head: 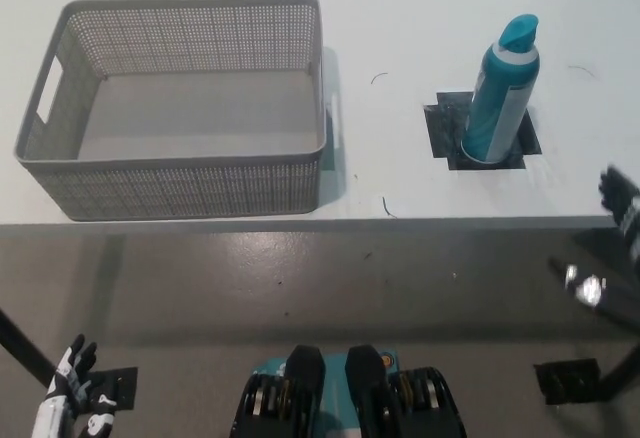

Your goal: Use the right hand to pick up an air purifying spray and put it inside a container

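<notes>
A teal air purifying spray can [500, 93] with a teal cap stands upright on a black tape square [480, 136] at the right of the white table [400, 38]. The grey perforated basket [180, 173] sits at the table's left with nothing in it. My black right hand [620, 203] shows only partly at the picture's right edge, near the table's front edge and well to the right of the can; its fingers cannot be made out. My white left hand [70, 383] hangs low at the bottom left, fingers spread, holding nothing.
The table's front edge [300, 223] runs across the middle of the picture, with grey floor below it. Black tape marks lie on the floor at the lower left [115, 386] and lower right [568, 378].
</notes>
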Motion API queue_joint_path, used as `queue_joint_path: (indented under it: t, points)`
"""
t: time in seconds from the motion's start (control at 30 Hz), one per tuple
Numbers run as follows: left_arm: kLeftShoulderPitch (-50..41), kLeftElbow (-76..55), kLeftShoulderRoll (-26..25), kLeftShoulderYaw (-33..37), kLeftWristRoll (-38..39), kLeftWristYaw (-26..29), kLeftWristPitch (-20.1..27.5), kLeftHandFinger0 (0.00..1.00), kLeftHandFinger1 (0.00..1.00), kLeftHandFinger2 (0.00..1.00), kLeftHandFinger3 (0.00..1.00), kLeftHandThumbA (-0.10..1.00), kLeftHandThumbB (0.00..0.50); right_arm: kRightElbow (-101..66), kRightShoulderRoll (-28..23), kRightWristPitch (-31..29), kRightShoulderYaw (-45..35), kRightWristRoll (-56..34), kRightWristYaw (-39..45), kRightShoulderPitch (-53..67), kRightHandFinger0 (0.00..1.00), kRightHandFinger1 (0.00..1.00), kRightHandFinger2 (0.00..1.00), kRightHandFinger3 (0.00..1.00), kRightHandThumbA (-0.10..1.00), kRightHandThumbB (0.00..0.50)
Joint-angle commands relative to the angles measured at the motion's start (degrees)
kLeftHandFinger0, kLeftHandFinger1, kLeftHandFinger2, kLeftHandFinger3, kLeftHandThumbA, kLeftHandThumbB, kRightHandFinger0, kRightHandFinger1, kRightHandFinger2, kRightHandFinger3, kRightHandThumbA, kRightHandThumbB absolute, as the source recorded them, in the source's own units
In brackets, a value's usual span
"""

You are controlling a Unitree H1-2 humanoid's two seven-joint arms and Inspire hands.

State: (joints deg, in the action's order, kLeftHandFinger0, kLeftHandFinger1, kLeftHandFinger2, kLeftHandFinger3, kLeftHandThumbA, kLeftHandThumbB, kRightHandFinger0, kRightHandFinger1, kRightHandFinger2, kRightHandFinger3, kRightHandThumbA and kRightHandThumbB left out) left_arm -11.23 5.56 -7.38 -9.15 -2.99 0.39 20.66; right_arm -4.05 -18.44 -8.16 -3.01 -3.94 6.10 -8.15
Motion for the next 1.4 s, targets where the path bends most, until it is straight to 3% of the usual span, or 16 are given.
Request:
queue_joint_path:
  t: [0.0, 0.13, 0.2, 0.33, 0.43, 0.57, 0.73, 1.03, 1.23, 1.37]
  points:
    - [-0.89, -0.46, 0.18, -0.56, -0.82, 1.94, 3.52, 0.9, 1.0, 1.0, 1.0, 0.64, 0.444, 6.15, -2.11, 1.27, -0.8, 1.0, 0.6, -7.68, 1.0, 1.0, 1.0, 1.0, 0.76, 0.396]
    - [-1.28, -0.92, 0.22, -0.53, -0.51, 1.56, 3.34, 0.91, 1.0, 1.0, 1.0, 0.65, 0.44, 14.17, -2.06, 0.25, -0.58, 2.61, -0.59, -13.1, 1.0, 1.0, 1.0, 1.0, 0.73, 0.402]
    - [-1.14, -0.87, 0.08, -0.6, -1.01, 1.85, 3.23, 0.9, 1.0, 1.0, 1.0, 0.64, 0.439, 18.32, -1.71, -0.07, -0.44, 3.41, -1.23, -16.18, 1.0, 1.0, 1.0, 1.0, 0.73, 0.382]
    - [-1.02, -0.79, 0.3, -0.54, -0.67, 1.86, 3.37, 0.9, 1.0, 1.0, 1.0, 0.62, 0.441, 23.98, -1.52, -0.8, -0.01, 4.45, -1.65, -20.57, 1.0, 1.0, 1.0, 1.0, 0.77, 0.394]
    - [-1.04, -0.52, 0.32, -0.63, -1.07, 2.12, 3.66, 0.9, 1.0, 1.0, 1.0, 0.63, 0.435, 29.71, -1.43, -2.61, 0.79, 5.64, -1.76, -24.5, 1.0, 1.0, 1.0, 1.0, 0.84, 0.436]
    - [-1.09, -1.18, 0.3, -0.69, -0.58, 1.81, 3.13, 0.9, 1.0, 1.0, 1.0, 0.6, 0.425, 36.99, -0.42, -4.38, 0.64, 4.66, -1.59, -29.32, 1.0, 1.0, 1.0, 1.0, 0.84, 0.473]
    - [-0.93, -1.45, 0.17, -0.67, -1.47, 1.99, 2.79, 0.9, 1.0, 1.0, 1.0, 0.6, 0.421, 45.28, 0.94, -4.81, -0.38, 3.08, -1.89, -34.26, 1.0, 1.0, 1.0, 1.0, 0.89, 0.5]
    - [-1.18, -1.94, -0.42, -1.04, -1.7, 1.85, 2.82, 0.93, 1.0, 1.0, 1.0, 0.56, 0.423, 63.11, 3.19, -9.72, -0.52, 2.93, -2.23, -42.74, 1.0, 1.0, 1.0, 1.0, 0.93, 0.5]
    - [-0.91, -1.85, -0.81, -1.02, -2.14, 1.72, 2.23, 0.96, 1.0, 1.0, 1.0, 0.54, 0.424, 68.99, 5.3, -9.8, -2.16, 1.1, -1.65, -45.99, 1.0, 1.0, 1.0, 1.0, 0.87, 0.5]
    - [-0.55, -1.75, -0.75, -0.69, -2.43, 1.63, 2.56, 0.98, 1.0, 1.0, 1.0, 0.46, 0.437, 73.67, 6.46, -10.73, -2.8, 0.69, -1.83, -48.24, 1.0, 1.0, 1.0, 1.0, 0.79, 0.5]
